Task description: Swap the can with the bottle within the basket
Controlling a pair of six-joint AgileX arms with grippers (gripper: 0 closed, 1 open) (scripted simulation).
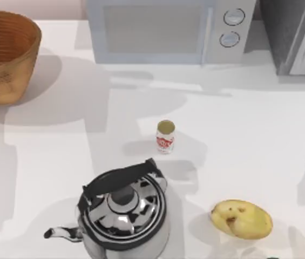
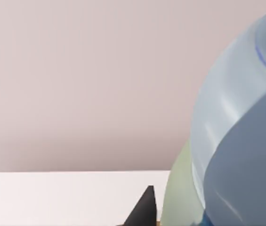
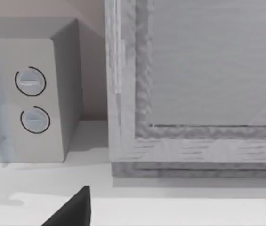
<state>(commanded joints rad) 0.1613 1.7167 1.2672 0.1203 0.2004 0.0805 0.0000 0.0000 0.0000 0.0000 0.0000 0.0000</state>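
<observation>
The can (image 1: 165, 137), small and white with a red label and gold top, stands upright near the middle of the table. At the far left, the woven basket (image 1: 12, 59) is cut by the picture's edge, showing its ribbed inside. In the left wrist view a rounded blue-grey surface, seemingly the bottle (image 2: 236, 141), looms very close. A black part of my left gripper (image 2: 144, 209) pokes up beside it, in front of a wall and the table's edge. A black part of my right gripper (image 3: 71, 212) hangs over the table, facing the microwave and a grey box.
A shiny kettle (image 1: 125, 213) with a black handle stands near the front, in front of the can and slightly to its left. A potato (image 1: 242, 219) lies at the front right. The microwave (image 1: 168, 29) and a grey box (image 1: 298, 35) line the back edge.
</observation>
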